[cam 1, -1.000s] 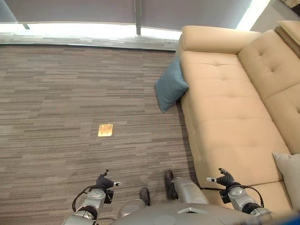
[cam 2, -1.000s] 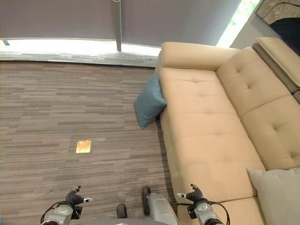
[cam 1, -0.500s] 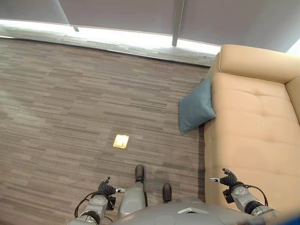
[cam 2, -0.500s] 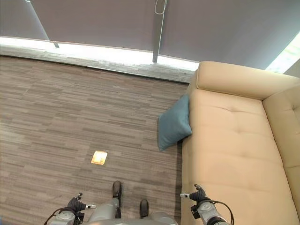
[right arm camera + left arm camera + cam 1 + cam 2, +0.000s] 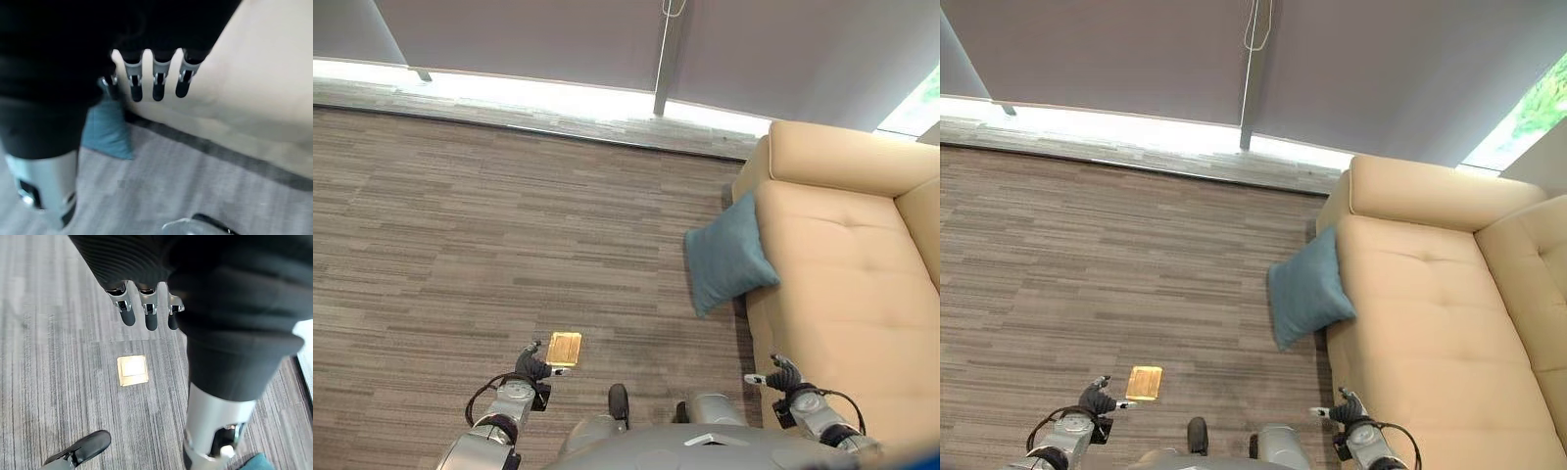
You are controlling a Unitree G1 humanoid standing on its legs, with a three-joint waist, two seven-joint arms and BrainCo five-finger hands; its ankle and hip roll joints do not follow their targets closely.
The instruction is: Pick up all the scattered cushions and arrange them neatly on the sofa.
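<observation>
Judging from here, we have yet to start: the blue cushion (image 5: 728,255) leans on the floor against the beige sofa (image 5: 847,294), with the fingers of our left hand (image 5: 532,366) and right hand (image 5: 781,376) relaxed, apart, holding nothing.

**No legible text in any view**

No words, numbers, labels or signs can be read. The blue cushion (image 5: 726,253) and the tan sofa (image 5: 847,284) at about 2 o'clock carry plain fabric with no tag or print visible. The small brass floor plate (image 5: 564,348) near 7 o'clock on the carpet (image 5: 460,245) shows a bare, unmarked face.
</observation>
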